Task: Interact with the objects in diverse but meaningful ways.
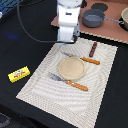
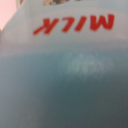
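Note:
My gripper (image 1: 68, 39) points down at the far edge of the striped placemat (image 1: 35, 85); its fingertips are too blurred to tell open from shut. The wrist view is filled by a pale-blue carton-like block (image 2: 65, 75) with red "MILK" print, very close to the camera and blurred. That block is hidden behind the hand in the exterior view. A flat yellow packet (image 1: 19, 74) with red print lies on the black table toward the exterior view's left. A dark-brown stick (image 1: 93, 48) lies on the mat's far corner toward the exterior view's right.
A tan round plate (image 1: 72, 68) sits mid-mat between an orange-handled knife (image 1: 84, 60) and fork (image 1: 68, 81). A grey pot stands on a brown board behind. A black cable (image 1: 30, 30) runs from the arm.

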You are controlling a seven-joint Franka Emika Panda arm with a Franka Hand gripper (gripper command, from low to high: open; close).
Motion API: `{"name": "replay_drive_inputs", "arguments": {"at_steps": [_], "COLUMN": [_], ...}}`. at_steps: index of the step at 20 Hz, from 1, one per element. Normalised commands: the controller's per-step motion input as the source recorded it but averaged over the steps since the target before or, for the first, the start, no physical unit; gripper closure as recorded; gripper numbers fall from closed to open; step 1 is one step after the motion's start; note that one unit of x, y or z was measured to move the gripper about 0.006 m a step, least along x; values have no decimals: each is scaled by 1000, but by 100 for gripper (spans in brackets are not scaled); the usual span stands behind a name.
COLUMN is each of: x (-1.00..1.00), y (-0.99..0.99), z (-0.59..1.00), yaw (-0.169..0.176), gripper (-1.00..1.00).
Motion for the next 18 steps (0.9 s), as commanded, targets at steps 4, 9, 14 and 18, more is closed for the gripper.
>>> {"name": "replay_drive_inputs", "arguments": {"at_steps": [4, 9, 14, 18], "x": [-800, -793, -838, -656], "y": [-459, -493, -399, -269], "z": [-91, -249, -397, -272], "yaw": [0, 0, 0, 2], "gripper": [100, 100, 100, 100]}}
